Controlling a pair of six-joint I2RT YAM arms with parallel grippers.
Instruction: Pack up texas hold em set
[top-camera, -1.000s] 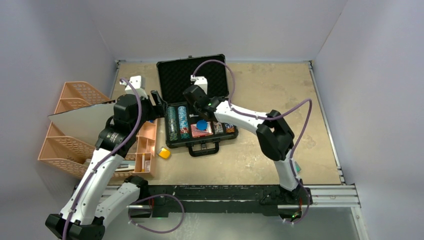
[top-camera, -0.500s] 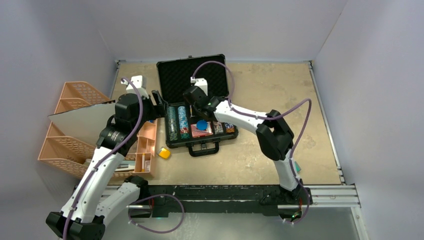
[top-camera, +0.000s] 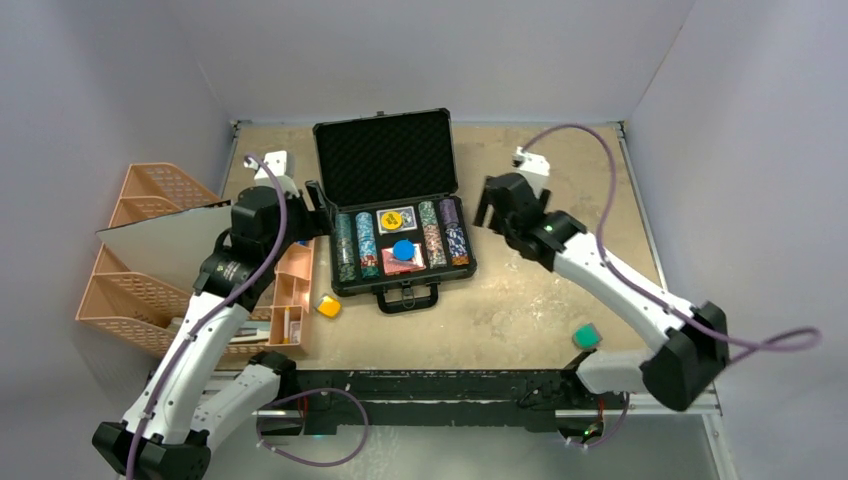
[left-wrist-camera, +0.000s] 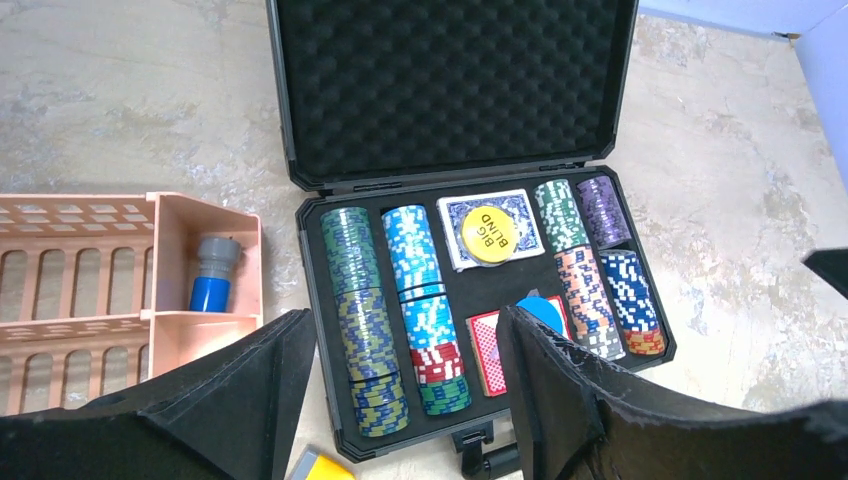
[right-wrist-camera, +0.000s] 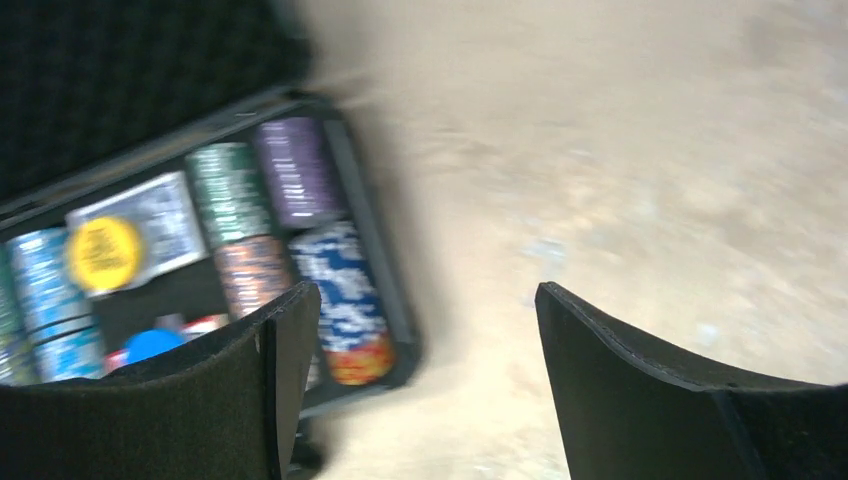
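The black briefcase (top-camera: 385, 160) lies open at the far middle of the table (top-camera: 560, 180). Its foam-lined lid stands back on the far side and its handle (top-camera: 407, 297) faces near. Poker chip stacks (left-wrist-camera: 358, 310) lie in rows along the left and right parts of the tray. Between them lies a blue card deck (left-wrist-camera: 460, 215) with a yellow "BIG BLIND" button (left-wrist-camera: 487, 233) on top. Just near of it is a red card deck (left-wrist-camera: 485, 340) with a blue button (left-wrist-camera: 540, 308) on it.

The left gripper (left-wrist-camera: 402, 314) hovers by the case's left edge, fingers apart and holding nothing. The right gripper (right-wrist-camera: 422, 290) hangs just right of the case, fingers also spread wide and empty; its wrist view is blurred.

A small yellow block (top-camera: 328, 306) sits by the case's near left corner. A small green block (top-camera: 586, 337) lies well to the right, near the right arm's base. A peach plastic organizer (left-wrist-camera: 160, 215) stands left of the case, with a blue and grey cylinder (left-wrist-camera: 213, 272) in one compartment.
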